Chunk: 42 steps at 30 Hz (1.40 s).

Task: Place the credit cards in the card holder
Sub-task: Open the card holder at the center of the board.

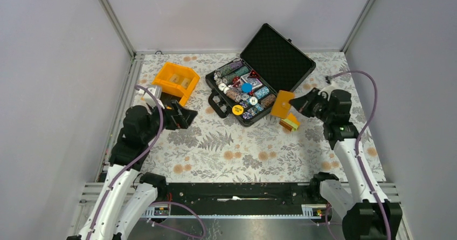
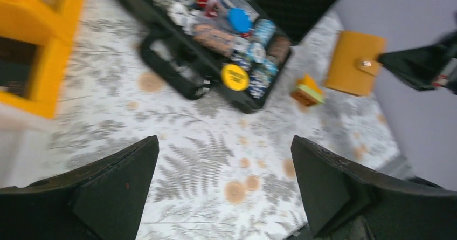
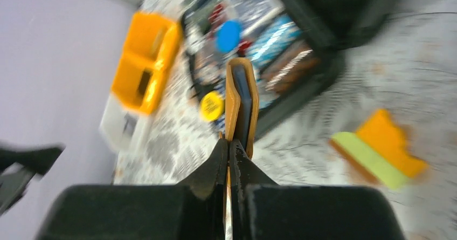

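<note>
The right tool (image 3: 230,152) was pinched together on the lower edge of the card holder (image 3: 240,102), holding the orange wallet up off the desk (image 1: 215,153) with its narrow edge toward the wrist camera and a dark slit showing between its two leaves. From above, the card holder (image 1: 282,103) hung just to the right of the black case (image 1: 258,75), close to its near right corner but apart from it. The left tool (image 2: 226,189) stood with its fingers (image 2: 116,178) wide apart, gripping nothing, over bare floral desk to the left of the black case, near the case's handle side. A small stack of cards (image 1: 290,122), orange and pale green on its faces, lay on the desk just below the card holder and in front of the case's right corner; whether these were the credit cards could not be told for certain. The case lay open, its lid propped back and its tray full of poker chips (image 1: 237,95), one yellow disc (image 1: 237,109) at the near edge. An orange compartment bin (image 1: 175,81) sat to the left of the case.
</note>
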Each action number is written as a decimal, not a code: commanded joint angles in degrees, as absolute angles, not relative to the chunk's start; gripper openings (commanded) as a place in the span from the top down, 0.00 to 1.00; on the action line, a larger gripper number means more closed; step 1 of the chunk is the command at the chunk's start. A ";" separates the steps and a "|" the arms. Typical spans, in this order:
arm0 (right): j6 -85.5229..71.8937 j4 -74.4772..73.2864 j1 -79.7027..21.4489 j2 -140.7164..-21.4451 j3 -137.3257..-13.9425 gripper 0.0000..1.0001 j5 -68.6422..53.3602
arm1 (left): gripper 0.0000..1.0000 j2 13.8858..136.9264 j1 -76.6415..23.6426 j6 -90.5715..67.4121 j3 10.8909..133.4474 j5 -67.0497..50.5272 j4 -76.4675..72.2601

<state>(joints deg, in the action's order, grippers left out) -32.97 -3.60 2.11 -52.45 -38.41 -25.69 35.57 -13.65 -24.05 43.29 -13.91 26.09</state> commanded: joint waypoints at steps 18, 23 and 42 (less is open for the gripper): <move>-37.85 29.45 -37.23 -63.45 -46.77 1.00 -40.68 | 0.01 39.78 -31.11 -51.17 29.28 -32.30 -19.04; -39.11 31.70 -37.48 -63.15 -46.26 1.00 -42.01 | 0.08 39.72 -31.11 -51.13 28.34 -32.94 -18.85; -21.63 4.82 -37.52 -56.11 -50.91 0.17 -31.84 | 1.00 43.27 -30.94 -26.45 46.87 -38.20 17.06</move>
